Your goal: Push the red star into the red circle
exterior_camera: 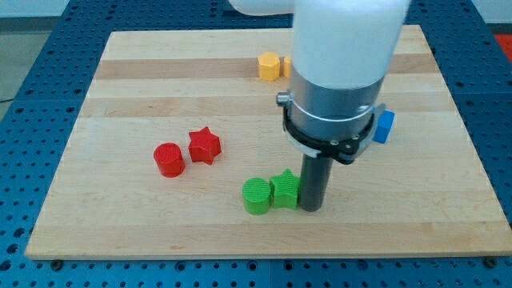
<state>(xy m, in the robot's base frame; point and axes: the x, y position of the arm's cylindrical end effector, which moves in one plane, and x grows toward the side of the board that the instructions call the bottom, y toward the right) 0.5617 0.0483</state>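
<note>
**A pale wooden board on a blue perforated bench**

A wooden board (144,232), light in tone and made of joined planks with long grain stripes running from the view's left to the view's right, fills most of the picture. Its near edge shows a thin pale side face along the view's bottom. The board rests on a blue surface (32,88) dotted with a regular grid of small holes, which shows on every side of the board. At the view's top left corner a strip of pale grey ground (24,18) lies beyond the blue surface. The light is even and soft, with only faint shadows on the wood.
</note>
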